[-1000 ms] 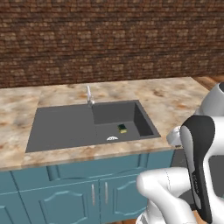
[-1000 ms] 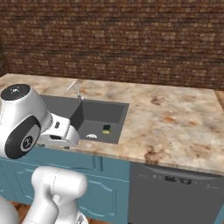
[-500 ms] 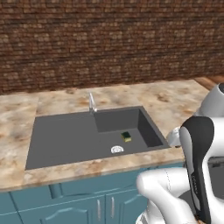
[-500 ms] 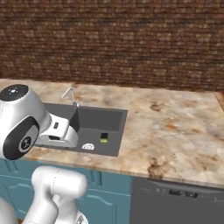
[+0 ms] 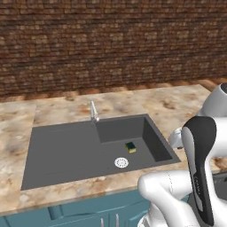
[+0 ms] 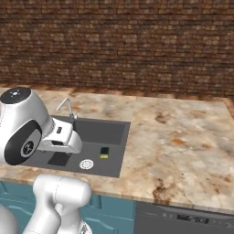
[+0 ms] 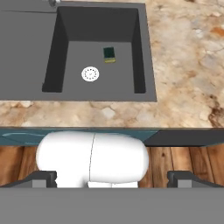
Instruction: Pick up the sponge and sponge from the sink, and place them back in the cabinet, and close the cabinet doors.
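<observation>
Lying flat on the floor of the sink [image 5: 66, 150], one sponge [image 5: 130, 146] is showing its dark green face upward with a yellow edge visible, just beyond the round white drain [image 5: 121, 162] and toward the right wall of the deep basin. A silver faucet [image 5: 93, 111] is standing at the far rim. Tan marble surface [image 6: 183, 141] is framing the sink. Hanging well back from the basin, in front of the near edge, the hand [image 7: 111, 175] is holding its fingers spread wide, gripping nothing
</observation>
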### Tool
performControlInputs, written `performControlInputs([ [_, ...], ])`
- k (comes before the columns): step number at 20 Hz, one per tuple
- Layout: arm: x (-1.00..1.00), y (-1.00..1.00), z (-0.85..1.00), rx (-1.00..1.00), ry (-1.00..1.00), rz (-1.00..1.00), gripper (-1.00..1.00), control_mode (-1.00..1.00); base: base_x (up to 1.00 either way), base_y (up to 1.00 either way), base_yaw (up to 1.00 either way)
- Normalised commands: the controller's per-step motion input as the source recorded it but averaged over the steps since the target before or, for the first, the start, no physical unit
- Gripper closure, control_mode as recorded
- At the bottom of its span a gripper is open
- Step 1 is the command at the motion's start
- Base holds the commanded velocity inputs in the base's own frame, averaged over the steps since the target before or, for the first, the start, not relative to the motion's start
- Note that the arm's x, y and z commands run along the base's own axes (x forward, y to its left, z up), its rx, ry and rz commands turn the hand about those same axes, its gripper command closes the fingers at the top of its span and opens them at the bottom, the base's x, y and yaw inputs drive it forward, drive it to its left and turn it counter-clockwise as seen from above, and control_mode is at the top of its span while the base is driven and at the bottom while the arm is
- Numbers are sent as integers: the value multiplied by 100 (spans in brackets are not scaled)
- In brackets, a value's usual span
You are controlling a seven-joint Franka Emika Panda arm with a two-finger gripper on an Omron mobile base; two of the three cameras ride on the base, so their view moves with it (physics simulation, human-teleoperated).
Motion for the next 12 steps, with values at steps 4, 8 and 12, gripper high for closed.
performControlInputs([
  [4, 0, 0, 0, 0, 0, 0, -100, 100, 18, 0, 0],
  [8, 0, 0, 0, 0, 0, 0, -100, 100, 4, 0, 0],
  [12, 0, 0, 0, 0, 0, 0, -100, 100, 2, 0, 0],
])
